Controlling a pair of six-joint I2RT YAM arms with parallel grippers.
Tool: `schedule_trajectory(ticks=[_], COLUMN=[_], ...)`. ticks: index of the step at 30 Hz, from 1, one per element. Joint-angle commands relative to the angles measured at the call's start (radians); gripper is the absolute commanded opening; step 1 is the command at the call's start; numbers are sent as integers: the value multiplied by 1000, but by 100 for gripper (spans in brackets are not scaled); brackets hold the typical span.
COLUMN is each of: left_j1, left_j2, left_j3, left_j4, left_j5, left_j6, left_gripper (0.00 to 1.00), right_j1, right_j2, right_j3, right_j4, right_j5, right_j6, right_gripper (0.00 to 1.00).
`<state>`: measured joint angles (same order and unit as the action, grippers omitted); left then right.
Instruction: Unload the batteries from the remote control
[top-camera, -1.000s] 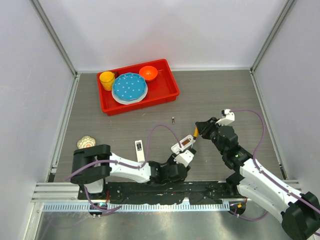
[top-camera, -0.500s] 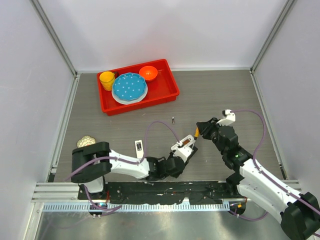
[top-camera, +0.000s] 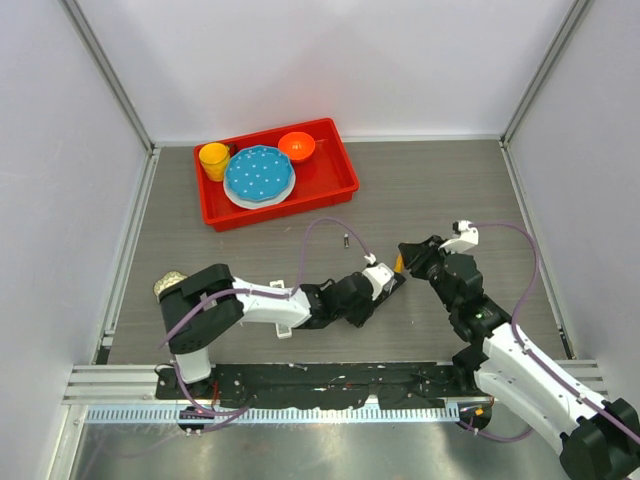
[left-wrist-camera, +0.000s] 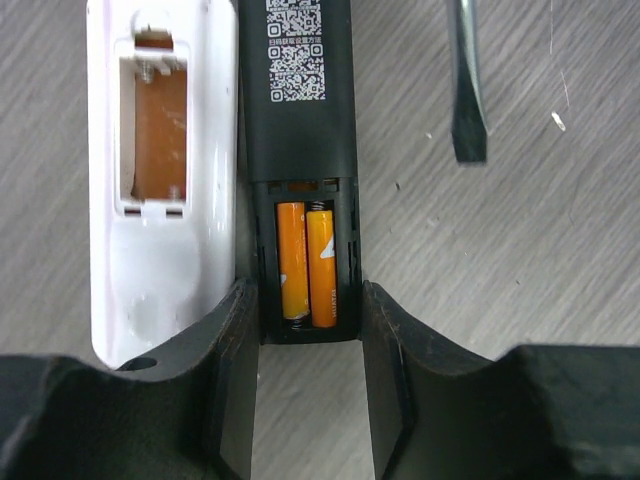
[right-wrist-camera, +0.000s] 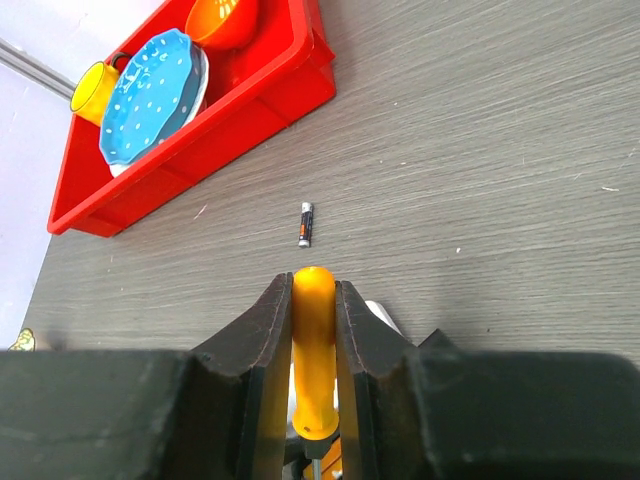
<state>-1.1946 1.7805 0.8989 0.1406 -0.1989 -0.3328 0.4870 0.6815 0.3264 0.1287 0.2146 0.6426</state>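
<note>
In the left wrist view a black remote (left-wrist-camera: 298, 110) lies with its cover off, and two orange batteries (left-wrist-camera: 307, 262) sit side by side in its compartment. My left gripper (left-wrist-camera: 308, 292) is shut on the compartment end of the black remote, one finger on each side. A white remote (left-wrist-camera: 160, 180) with an empty compartment lies right beside it. My right gripper (right-wrist-camera: 313, 285) is shut on the orange-handled screwdriver (right-wrist-camera: 314, 340); its blade tip (left-wrist-camera: 468, 100) hovers to the right of the black remote. A dark battery (right-wrist-camera: 305, 224) lies loose on the table (top-camera: 346, 240).
A red tray (top-camera: 340, 185) at the back left holds a blue dotted plate (top-camera: 258, 174), a yellow cup (top-camera: 213, 159) and an orange bowl (top-camera: 296, 146). A small beige object (top-camera: 170, 283) lies at the left edge. Grey walls enclose the table.
My left arm has stretched forward and right, and its gripper now clasps the end of the black remote. My right gripper with the screwdriver has shifted slightly right.
</note>
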Motion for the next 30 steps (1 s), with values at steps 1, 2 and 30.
schedule_trajectory(ticks=[1, 2, 30], left_j1=[43, 46, 92], left_j2=[68, 77, 63], left_j3=[79, 92, 104], left_j4=[-71, -73, -170], left_j5=[64, 116, 228], left_j6=[150, 162, 272], left_gripper=[14, 14, 65], right_j1=[-8, -11, -18], right_j2=[-26, -28, 9], right_j3=[5, 3, 11], right_j4=[-9, -9, -18], right_j5=[5, 8, 54], right_j6=[3, 3, 9], right_gripper=[1, 1, 1])
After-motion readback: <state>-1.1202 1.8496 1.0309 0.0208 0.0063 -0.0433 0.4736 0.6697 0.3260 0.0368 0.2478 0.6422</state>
